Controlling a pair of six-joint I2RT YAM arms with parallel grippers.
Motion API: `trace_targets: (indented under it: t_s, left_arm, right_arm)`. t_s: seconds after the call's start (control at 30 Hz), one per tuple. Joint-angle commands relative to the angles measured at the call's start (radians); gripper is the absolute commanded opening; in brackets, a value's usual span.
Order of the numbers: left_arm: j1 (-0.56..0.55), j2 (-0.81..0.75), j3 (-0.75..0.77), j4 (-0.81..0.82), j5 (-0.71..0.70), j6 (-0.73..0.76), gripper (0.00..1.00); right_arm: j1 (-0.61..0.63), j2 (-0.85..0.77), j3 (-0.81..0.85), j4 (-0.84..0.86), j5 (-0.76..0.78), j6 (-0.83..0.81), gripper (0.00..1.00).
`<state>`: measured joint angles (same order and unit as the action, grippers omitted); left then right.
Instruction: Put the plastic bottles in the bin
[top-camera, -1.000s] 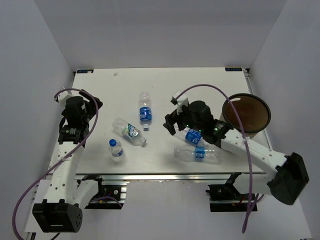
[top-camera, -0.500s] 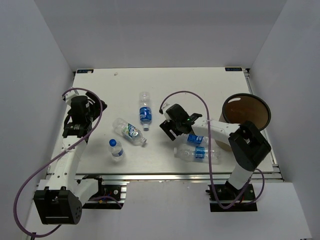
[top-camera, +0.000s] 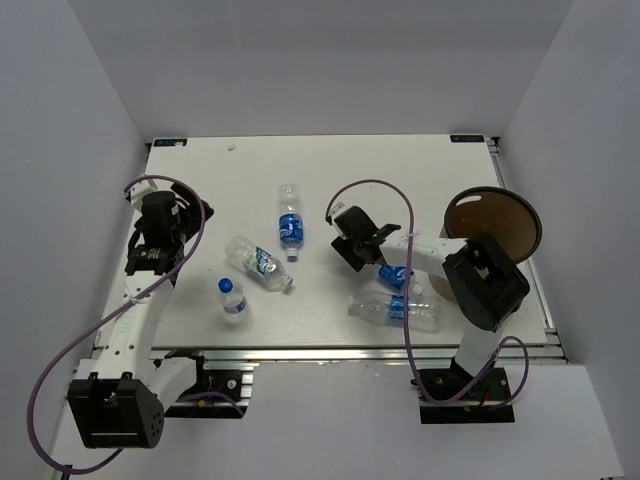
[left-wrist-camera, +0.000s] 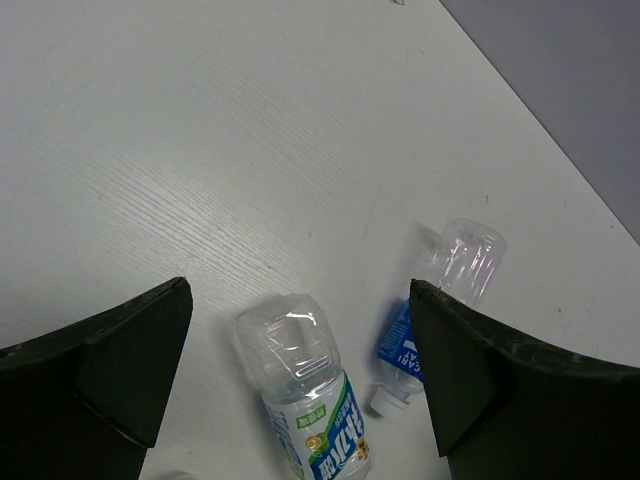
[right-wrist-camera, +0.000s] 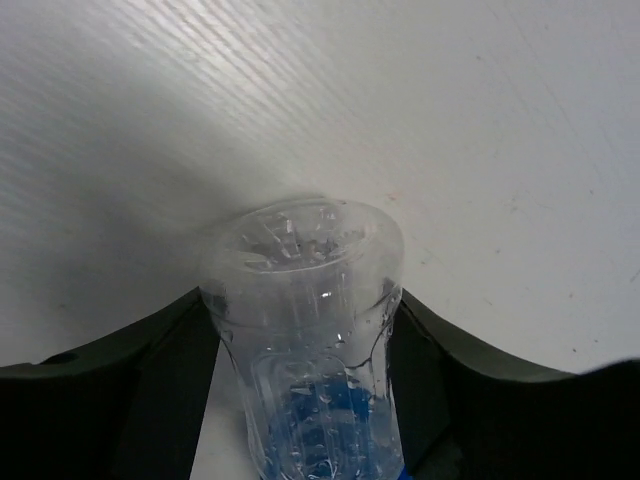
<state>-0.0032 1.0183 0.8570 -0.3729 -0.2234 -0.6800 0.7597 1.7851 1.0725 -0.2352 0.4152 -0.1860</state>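
Observation:
Several plastic bottles lie on the white table. One (top-camera: 290, 222) lies near the middle, one (top-camera: 258, 263) lies to its left, and one with a blue cap (top-camera: 232, 298) stands upright. Another (top-camera: 395, 308) lies near the front edge. My right gripper (top-camera: 352, 242) is closing on a further bottle (right-wrist-camera: 300, 330), with a finger on each side and its base pointing away. The brown bin (top-camera: 495, 225) stands at the right. My left gripper (left-wrist-camera: 300, 295) hangs open over two lying bottles (left-wrist-camera: 310, 400) (left-wrist-camera: 440, 290), holding nothing.
Grey walls enclose the table (top-camera: 230, 180) on three sides. The right arm's elbow (top-camera: 485, 280) stands folded in front of the bin. Purple cables loop over both arms. The left arm (top-camera: 160, 230) sits near the table's left edge.
The right arm has folded back toward its base while its gripper stayed over the bottle, and the jaws are closing in on it. The left arm shifted slightly.

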Motion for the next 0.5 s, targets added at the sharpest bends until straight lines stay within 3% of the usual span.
trace_targets:
  t_s: [0.0,0.2,0.37,0.47]
  left_arm:
    - [-0.001,-0.007,-0.003,0.003,-0.013,0.007,0.98]
    - [-0.003,-0.011,0.008,-0.001,-0.010,0.010,0.98]
    - [-0.003,-0.017,0.011,-0.011,-0.007,0.005,0.98]
    - [-0.001,-0.020,0.008,-0.004,0.002,0.003,0.98]
  right_arm:
    - [-0.033,-0.033,0.012,0.025,0.030,-0.015,0.62]
    - [-0.040,-0.095,0.095,0.076,0.025,-0.108,0.37]
    - [-0.040,-0.196,0.240,0.118,-0.021,-0.162,0.32]
    - [-0.043,-0.356,0.236,0.265,-0.024,-0.145,0.31]
